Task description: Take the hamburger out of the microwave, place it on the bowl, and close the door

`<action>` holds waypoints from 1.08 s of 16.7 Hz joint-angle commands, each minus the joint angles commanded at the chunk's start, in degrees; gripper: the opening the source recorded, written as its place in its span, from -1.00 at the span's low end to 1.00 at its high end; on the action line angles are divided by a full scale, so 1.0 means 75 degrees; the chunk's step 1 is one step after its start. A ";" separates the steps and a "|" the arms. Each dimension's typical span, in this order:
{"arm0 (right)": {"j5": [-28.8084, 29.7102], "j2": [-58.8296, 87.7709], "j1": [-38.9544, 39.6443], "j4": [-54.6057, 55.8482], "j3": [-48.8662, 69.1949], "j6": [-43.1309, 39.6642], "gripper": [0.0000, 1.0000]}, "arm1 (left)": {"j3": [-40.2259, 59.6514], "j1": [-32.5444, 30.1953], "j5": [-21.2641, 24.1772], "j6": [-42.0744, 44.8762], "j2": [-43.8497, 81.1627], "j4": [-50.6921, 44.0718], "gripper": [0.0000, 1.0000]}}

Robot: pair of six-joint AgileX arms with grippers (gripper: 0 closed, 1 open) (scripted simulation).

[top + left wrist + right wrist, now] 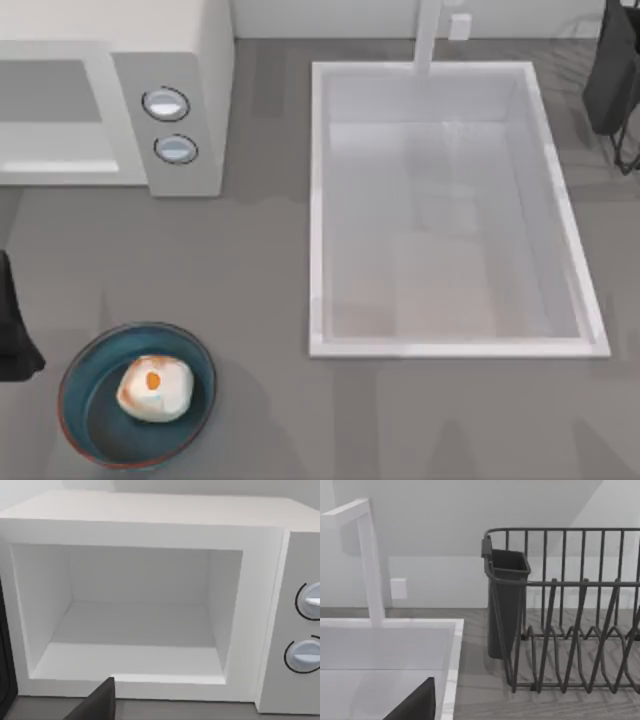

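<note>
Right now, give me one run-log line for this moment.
burger: in bowl | microwave: cavity empty, not shut | left arm: table's left edge | right arm: parked far right | left: close door

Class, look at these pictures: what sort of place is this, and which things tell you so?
Most likely a kitchen counter, in simulation. An off-white microwave stands open beside a white sink with a tap, and a dark dish rack sits past the sink.
</note>
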 joint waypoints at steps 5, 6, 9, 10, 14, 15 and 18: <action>0.0000 0.0000 0.0000 0.0000 0.0000 0.0000 1.00 | -0.0138 0.0118 0.0018 0.0233 -0.0094 0.0128 1.00; 0.0000 0.0000 0.0000 0.0000 0.0000 0.0000 1.00 | -0.0138 0.0118 0.0018 0.0233 -0.0094 0.0128 1.00; 0.0000 0.0000 0.0000 0.0000 0.0000 0.0000 1.00 | -0.0138 0.0118 0.0018 0.0233 -0.0094 0.0128 0.70; 0.0000 0.0000 0.0000 0.0000 0.0000 0.0000 1.00 | -0.0138 0.0118 0.0018 0.0233 -0.0094 0.0128 0.55; 0.0000 0.0000 0.0000 0.0000 0.0000 0.0000 1.00 | -0.0138 0.0118 0.0018 0.0233 -0.0094 0.0128 -0.06; 0.0000 0.0000 0.0000 0.0000 0.0000 0.0000 1.00 | -0.0138 0.0118 0.0018 0.0233 -0.0094 0.0128 -0.21; 0.0000 0.0000 0.0000 0.0000 0.0000 0.0000 1.00 | -0.0138 0.0118 0.0018 0.0233 -0.0094 0.0128 -0.66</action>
